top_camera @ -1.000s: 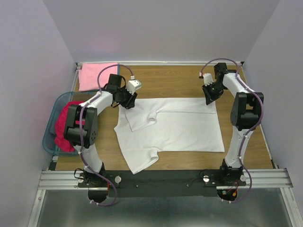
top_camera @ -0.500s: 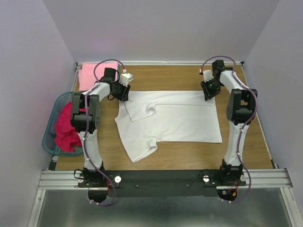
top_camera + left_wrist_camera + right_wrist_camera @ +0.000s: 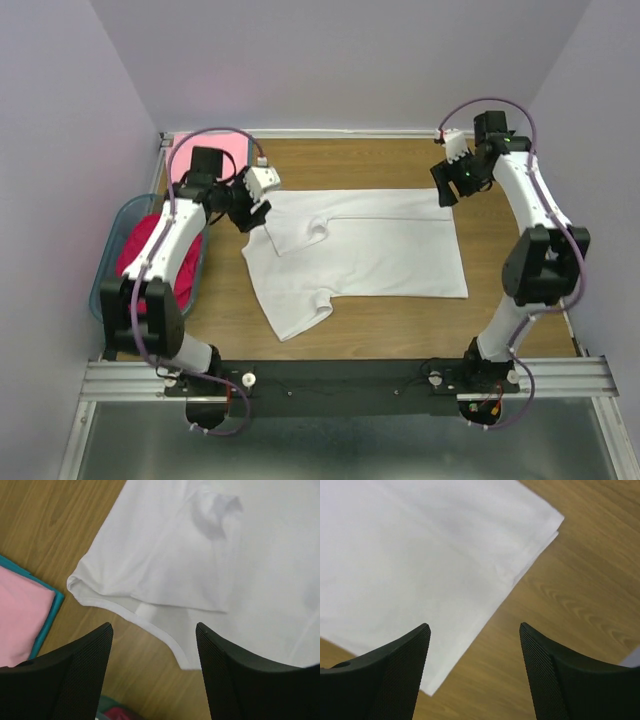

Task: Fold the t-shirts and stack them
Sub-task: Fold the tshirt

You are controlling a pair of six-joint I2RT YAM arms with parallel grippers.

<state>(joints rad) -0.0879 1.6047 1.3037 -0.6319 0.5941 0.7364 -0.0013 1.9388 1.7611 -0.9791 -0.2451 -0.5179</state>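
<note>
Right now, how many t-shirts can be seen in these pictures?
3. The white t-shirt lies spread centrally, the pink t-shirt at the far left, the magenta t-shirt inside the teal basket. More may hide beneath it.

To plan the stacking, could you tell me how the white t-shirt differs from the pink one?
The white t-shirt lies spread out centrally, part-folded, one sleeve sticking out; the pink t-shirt sits folded small in the far left corner. The white covers far more area than the pink. Both lie flat.
</note>
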